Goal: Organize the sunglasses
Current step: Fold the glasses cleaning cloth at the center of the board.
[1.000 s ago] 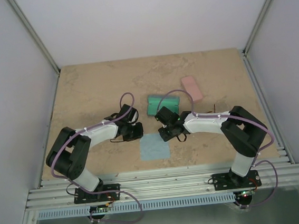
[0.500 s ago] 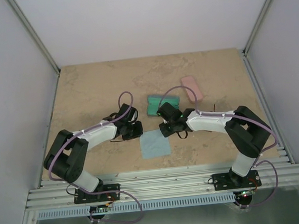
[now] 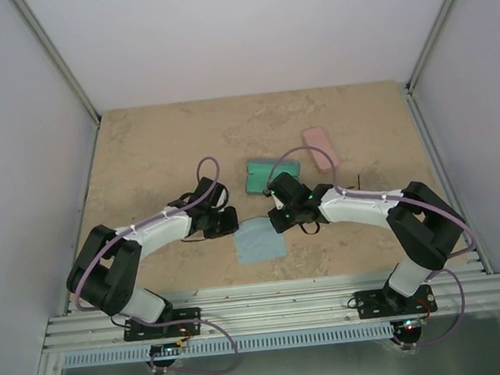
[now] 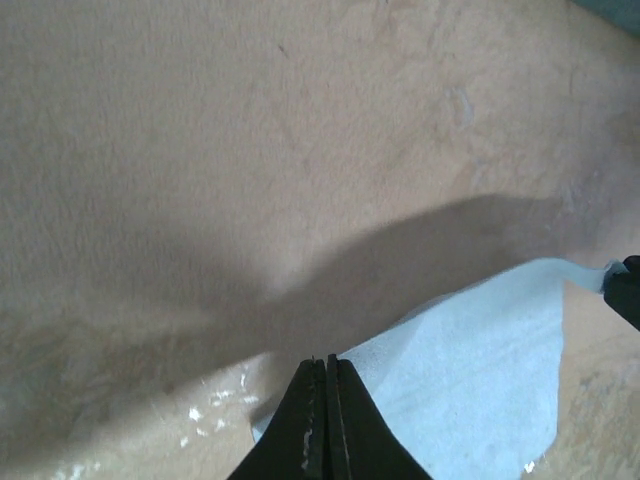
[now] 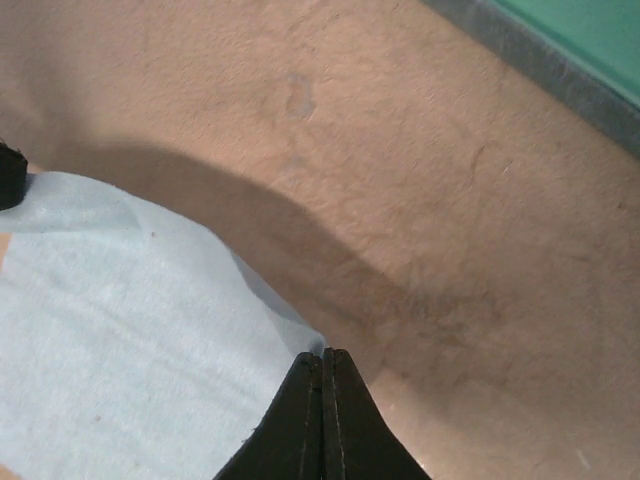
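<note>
A light blue cloth (image 3: 260, 241) lies on the tan table between my two grippers. My left gripper (image 3: 234, 222) is shut on its far left corner, as the left wrist view (image 4: 326, 362) shows, with the cloth (image 4: 480, 380) spreading to the right. My right gripper (image 3: 276, 219) is shut on the far right corner, seen in the right wrist view (image 5: 322, 354) with the cloth (image 5: 110, 340) a little lifted there. A thin dark cable loop (image 3: 305, 227) is part of the right gripper, not the wire sunglasses. The amber pair is not in view.
A green oblong case (image 3: 262, 176) lies just beyond the grippers, its edge in the right wrist view (image 5: 590, 30). A pink case (image 3: 321, 148) lies farther back right. Grey walls enclose the table on three sides.
Both grippers have stayed shut on the cloth's far corners and risen a little. The cloth has shifted slightly away and turned a little.
</note>
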`<action>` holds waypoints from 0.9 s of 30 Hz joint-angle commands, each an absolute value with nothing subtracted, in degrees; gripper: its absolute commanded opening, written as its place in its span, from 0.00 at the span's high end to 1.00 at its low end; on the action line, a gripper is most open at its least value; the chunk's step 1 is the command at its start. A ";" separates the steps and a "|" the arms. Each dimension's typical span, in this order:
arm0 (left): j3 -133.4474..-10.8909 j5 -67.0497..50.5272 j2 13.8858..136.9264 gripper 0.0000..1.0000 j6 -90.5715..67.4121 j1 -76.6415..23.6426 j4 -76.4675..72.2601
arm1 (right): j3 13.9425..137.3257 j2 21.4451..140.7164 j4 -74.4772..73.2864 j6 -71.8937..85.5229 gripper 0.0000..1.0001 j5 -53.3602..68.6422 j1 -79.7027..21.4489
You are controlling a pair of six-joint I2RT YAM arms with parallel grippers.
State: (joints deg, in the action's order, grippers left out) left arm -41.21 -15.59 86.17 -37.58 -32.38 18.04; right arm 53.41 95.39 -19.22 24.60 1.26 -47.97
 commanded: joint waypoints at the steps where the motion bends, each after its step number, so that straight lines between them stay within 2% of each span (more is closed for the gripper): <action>1: -39.37 -19.98 83.31 1.00 -36.69 -32.70 17.70 | 51.12 92.31 -19.24 24.83 1.00 5.28 -47.77; 16: -32.49 -23.91 74.96 1.00 -38.71 -32.67 19.04 | 47.71 86.65 -22.62 26.19 1.00 5.63 -47.75; 27: -30.92 -25.74 74.14 1.00 -40.84 -32.73 16.75 | 47.24 86.30 -22.82 26.13 1.00 8.33 -47.81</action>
